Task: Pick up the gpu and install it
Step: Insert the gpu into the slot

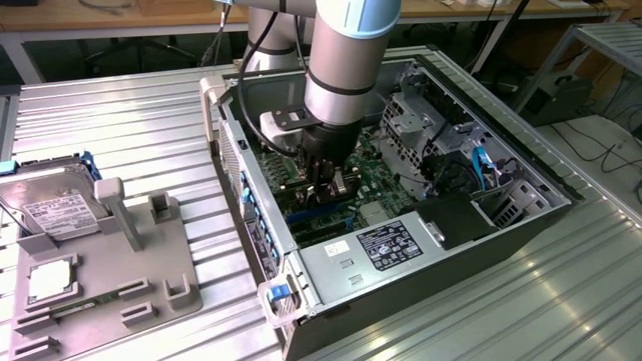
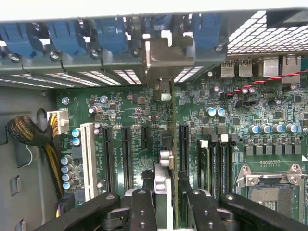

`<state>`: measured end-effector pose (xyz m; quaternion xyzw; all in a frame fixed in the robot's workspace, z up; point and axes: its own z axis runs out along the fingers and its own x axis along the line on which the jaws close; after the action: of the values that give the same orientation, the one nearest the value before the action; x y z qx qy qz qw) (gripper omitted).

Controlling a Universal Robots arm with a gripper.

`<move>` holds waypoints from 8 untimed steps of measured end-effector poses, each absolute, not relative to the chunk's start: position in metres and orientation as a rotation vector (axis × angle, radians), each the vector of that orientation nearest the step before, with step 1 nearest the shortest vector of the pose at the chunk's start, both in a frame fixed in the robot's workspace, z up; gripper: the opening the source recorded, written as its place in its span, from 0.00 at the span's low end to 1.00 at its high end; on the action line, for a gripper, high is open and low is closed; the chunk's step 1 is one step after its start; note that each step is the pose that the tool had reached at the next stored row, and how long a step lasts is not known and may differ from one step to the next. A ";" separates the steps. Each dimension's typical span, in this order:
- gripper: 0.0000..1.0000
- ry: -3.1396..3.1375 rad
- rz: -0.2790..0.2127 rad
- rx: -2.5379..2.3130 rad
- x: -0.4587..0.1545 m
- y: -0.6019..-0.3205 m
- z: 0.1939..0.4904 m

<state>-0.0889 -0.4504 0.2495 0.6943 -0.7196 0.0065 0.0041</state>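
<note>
Looking from the wrist outward, you find: gripper [image 2: 166,202], fingers clamped on the gpu [image 2: 166,144], held edge-on and upright over the green motherboard [image 2: 134,120] between its black slots; beyond, the computer case [image 1: 522,169]; farther off, grey holder [image 1: 120,226], hard drive [image 1: 50,203].

Inside the open case [image 1: 522,162], drive cage [image 1: 422,124], power supply [image 1: 386,248] and cables [image 1: 486,169] crowd the motherboard [image 2: 144,120], leaving narrow room.
</note>
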 end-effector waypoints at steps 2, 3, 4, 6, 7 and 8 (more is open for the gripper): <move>0.30 -2.255 0.020 2.176 -0.089 -0.452 0.250; 0.30 -2.255 0.020 2.175 -0.089 -0.452 0.249; 0.30 -2.255 0.020 2.175 -0.089 -0.452 0.250; 0.30 -2.256 0.020 2.175 -0.089 -0.452 0.250; 0.30 -2.257 0.020 2.173 -0.089 -0.453 0.249; 0.30 -2.260 0.020 2.170 -0.089 -0.453 0.250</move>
<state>-0.0888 -0.4526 0.2495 0.6925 -0.7214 0.0064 0.0041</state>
